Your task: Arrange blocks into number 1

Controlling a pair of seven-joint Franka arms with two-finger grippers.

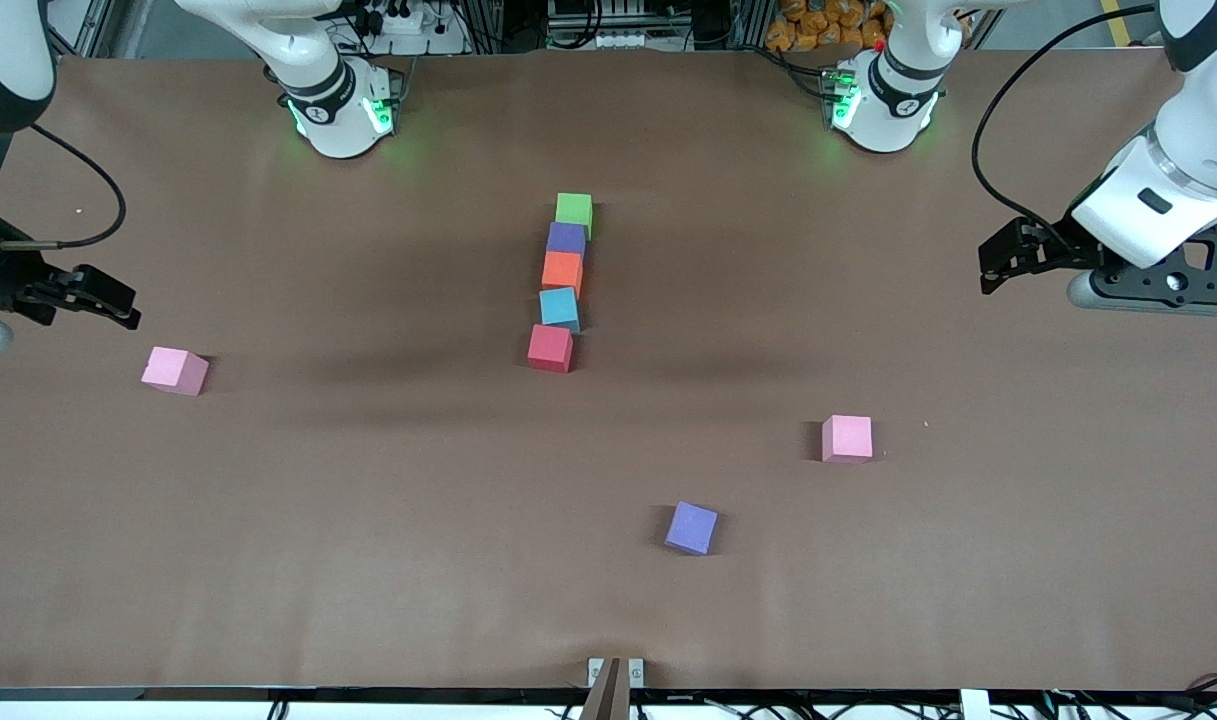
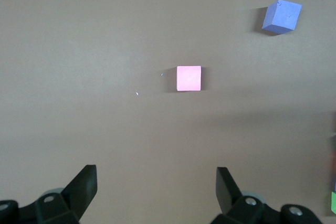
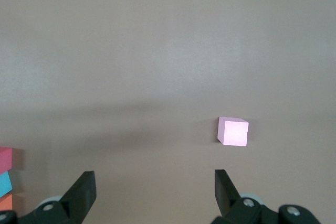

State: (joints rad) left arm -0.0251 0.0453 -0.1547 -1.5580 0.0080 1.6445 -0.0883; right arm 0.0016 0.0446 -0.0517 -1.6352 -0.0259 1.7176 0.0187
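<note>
- Front camera: high, facing both robot bases, covering the whole worktop (image 1: 368, 560).
- Wrist cameras: each looks down over its own gripper (closer in); each shares a pink cube (image 2: 189, 78) with the front view.

Five blocks are sitting in a near-straight touching line mid-table: green block (image 1: 574, 211) farthest from the camera, then dark purple block (image 1: 566, 239), orange-red block (image 1: 562, 271), light blue block (image 1: 559, 308), crimson block (image 1: 550, 348) nearest. Strays are lying apart: one pink cube (image 1: 175, 370) toward the right arm's end, another pink cube (image 1: 847, 438) and a violet cube (image 1: 691, 527) nearer the camera toward the left arm's end. Left gripper (image 1: 990, 262) and right gripper (image 1: 118, 303) are hanging empty over the table (image 1: 368, 520) ends, both arms waiting.
</note>
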